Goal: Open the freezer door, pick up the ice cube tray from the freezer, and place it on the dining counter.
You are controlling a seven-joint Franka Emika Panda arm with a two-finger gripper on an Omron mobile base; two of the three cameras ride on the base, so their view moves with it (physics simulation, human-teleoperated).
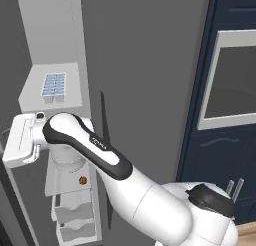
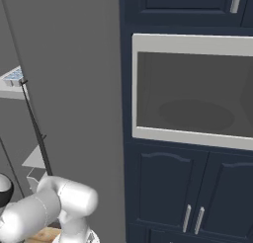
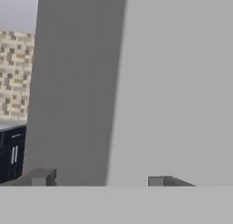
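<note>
One ice cube tray (image 1: 53, 85), one small round brown item (image 1: 83, 180), two freezer drawers (image 1: 74, 215), one oven window (image 2: 193, 91)

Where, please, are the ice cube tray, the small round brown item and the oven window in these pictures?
ice cube tray (image 1: 53, 86), left base view, on its rows of pale blue cubes.
small round brown item (image 1: 83, 180), left base view, on its middle.
oven window (image 2: 195, 94), right base view, on the dark glass.

Navy cabinets (image 2: 163, 187) at four o'clock, built-in oven (image 2: 192, 91) above them at two, tiled wall (image 3: 16, 73) at nine
</note>
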